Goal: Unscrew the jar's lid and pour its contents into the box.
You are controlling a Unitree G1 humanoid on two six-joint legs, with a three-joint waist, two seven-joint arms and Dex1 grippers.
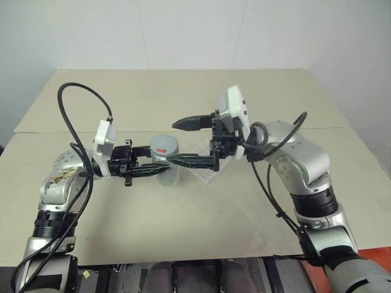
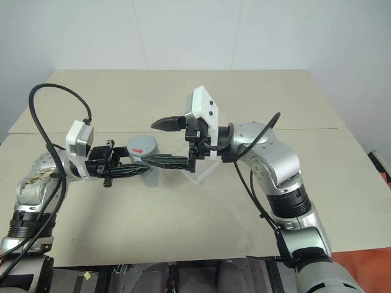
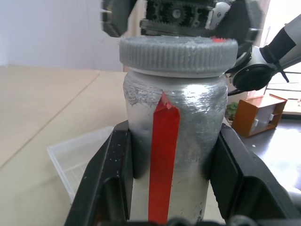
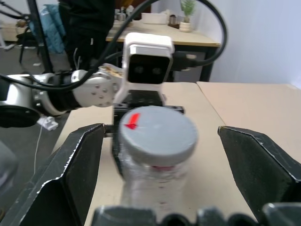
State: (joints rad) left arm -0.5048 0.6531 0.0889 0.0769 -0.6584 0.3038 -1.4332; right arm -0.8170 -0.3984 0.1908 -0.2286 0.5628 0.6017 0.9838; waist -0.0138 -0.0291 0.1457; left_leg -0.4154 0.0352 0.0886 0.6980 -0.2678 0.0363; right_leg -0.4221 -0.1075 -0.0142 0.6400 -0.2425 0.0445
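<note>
Two pincers at centre frame: my left pincer (image 1: 160, 168) pinches the jar (image 3: 171, 141) steady so my spread right pincer (image 1: 178, 141) can straddle its lid (image 4: 157, 134).

Silvery jar (image 3: 171, 141) upright w/ grey lid (image 3: 178, 52) on, beside clear box (image 3: 77, 157).

Left gripper (image 1: 160, 166) level, pointing right, fingers clamped on the jar (image 1: 165, 160) body. Right gripper (image 1: 180, 141) level, pointing left, jaws spread wide either side of the jar's top, not touching.
</note>
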